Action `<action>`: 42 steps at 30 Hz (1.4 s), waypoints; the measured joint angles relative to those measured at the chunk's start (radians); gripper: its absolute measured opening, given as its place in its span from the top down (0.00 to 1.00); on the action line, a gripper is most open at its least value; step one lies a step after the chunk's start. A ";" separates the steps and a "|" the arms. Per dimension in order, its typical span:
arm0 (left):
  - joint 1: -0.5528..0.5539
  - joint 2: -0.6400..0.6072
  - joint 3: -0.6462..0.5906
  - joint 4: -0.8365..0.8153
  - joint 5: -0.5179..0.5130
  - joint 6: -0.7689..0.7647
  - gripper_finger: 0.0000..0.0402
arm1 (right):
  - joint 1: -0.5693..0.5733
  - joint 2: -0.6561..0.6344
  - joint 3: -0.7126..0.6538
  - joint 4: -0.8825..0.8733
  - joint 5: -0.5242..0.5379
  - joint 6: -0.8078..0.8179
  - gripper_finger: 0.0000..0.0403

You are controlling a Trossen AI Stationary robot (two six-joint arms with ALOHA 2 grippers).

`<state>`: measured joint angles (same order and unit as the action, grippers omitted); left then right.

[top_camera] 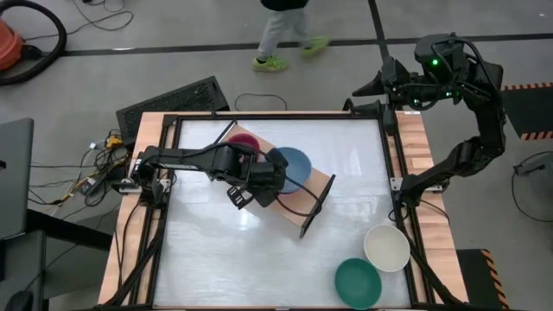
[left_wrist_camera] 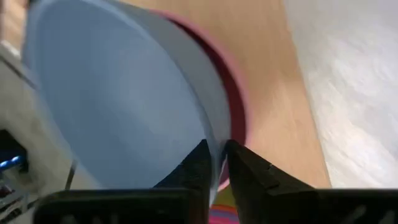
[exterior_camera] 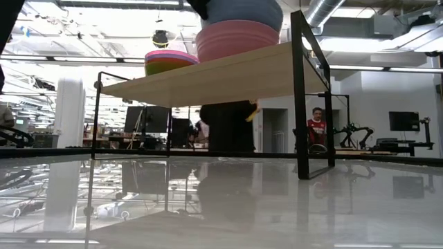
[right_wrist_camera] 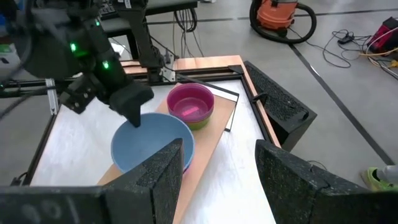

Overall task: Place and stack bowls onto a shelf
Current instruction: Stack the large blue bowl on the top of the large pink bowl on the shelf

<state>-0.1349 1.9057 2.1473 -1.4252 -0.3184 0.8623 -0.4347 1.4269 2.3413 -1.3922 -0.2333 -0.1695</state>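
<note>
**Grey-blue bowl landing on pink stack; two large bowls left on table**

The grey-blue bowl (right_wrist_camera: 151,148) sits nested in the pink bowl (exterior_camera: 235,40) on the shelf (top_camera: 318,182), toward the shelf's middle. The left gripper (left_wrist_camera: 214,163) pinches this bowl's rim, one finger inside and one outside, the jaws close together around the thin wall; whether it has begun to let go I can't tell. Just beside that stack, toward the shelf's far end, stands the small-bowl stack: magenta bowl (right_wrist_camera: 190,103) on top, lime green bowl (exterior_camera: 168,66) showing under it in the low view. Other small bowls in that pile can't be made out.

Still off the shelf: the cream-white bowl (top_camera: 386,247) and the dark green bowl (top_camera: 358,282), next to each other on the table (top_camera: 207,259) near its front right corner, well apart from the shelf.

The right gripper (right_wrist_camera: 217,165) waits off the table's far right corner, fingers spread, nothing between them.

Judgement: well past halfway. Remaining: release the grey-blue bowl, then stack cream-white and dark green on it.
</note>
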 joint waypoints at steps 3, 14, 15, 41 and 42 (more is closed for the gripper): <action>0.000 -0.001 0.024 0.000 0.000 -0.011 0.85 | 0.000 0.000 0.000 0.000 0.000 -0.018 0.44; 0.001 -0.013 0.051 -0.009 -0.070 -0.029 0.71 | 0.000 0.000 0.000 -0.053 0.000 -0.016 0.44; 0.001 -0.014 0.067 -0.008 -0.079 -0.047 0.71 | 0.000 0.000 0.000 -0.056 0.000 -0.015 0.44; -0.164 -0.168 -0.283 0.587 -0.428 -1.011 1.00 | 0.000 0.000 -0.007 -0.078 0.000 -0.094 0.44; -0.170 -0.184 -0.322 0.625 -0.450 -1.035 1.00 | 0.000 0.000 -0.007 -0.079 0.000 -0.094 0.44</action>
<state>-0.3047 1.7217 1.8253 -0.8007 -0.7684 -0.1725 -0.4343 1.4265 2.3344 -1.4715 -0.2333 -0.2630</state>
